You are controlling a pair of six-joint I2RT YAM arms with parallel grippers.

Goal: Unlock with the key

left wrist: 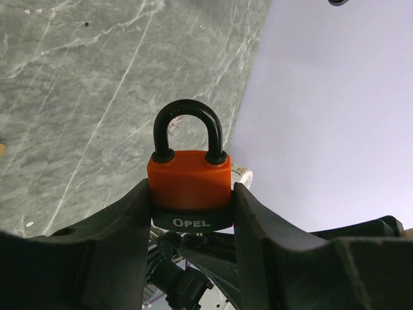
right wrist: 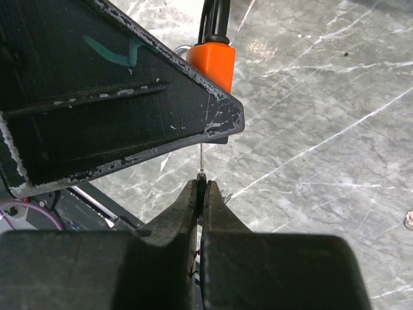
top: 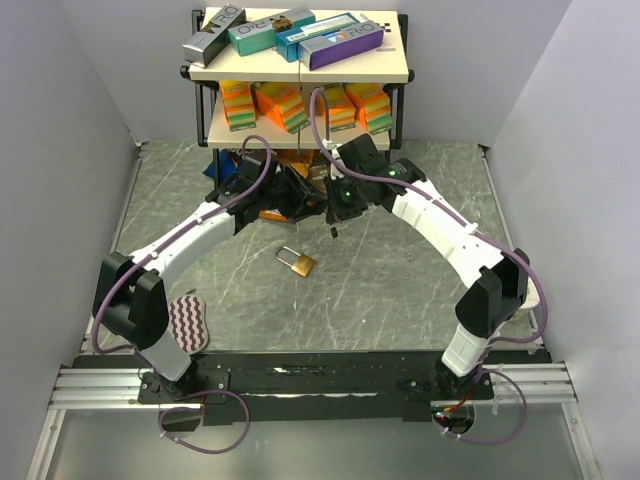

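My left gripper (left wrist: 191, 194) is shut on an orange padlock (left wrist: 190, 177) with a black shackle and "OPEL" on its black base, held above the table. In the top view the two grippers meet in front of the shelf, the left gripper (top: 283, 193) beside the right gripper (top: 332, 203). My right gripper (right wrist: 201, 185) is shut on a thin key (right wrist: 201, 160), seen edge-on, its blade pointing up under the left gripper's black finger (right wrist: 116, 110). The orange padlock (right wrist: 213, 62) shows just beyond that finger. Whether the blade is in the keyhole is hidden.
A brass padlock (top: 297, 262) lies on the marble table (top: 400, 290) in front of the grippers. A two-level shelf (top: 300, 70) with boxes and sponge packs stands at the back. A purple striped pad (top: 187, 322) lies by the left arm's base.
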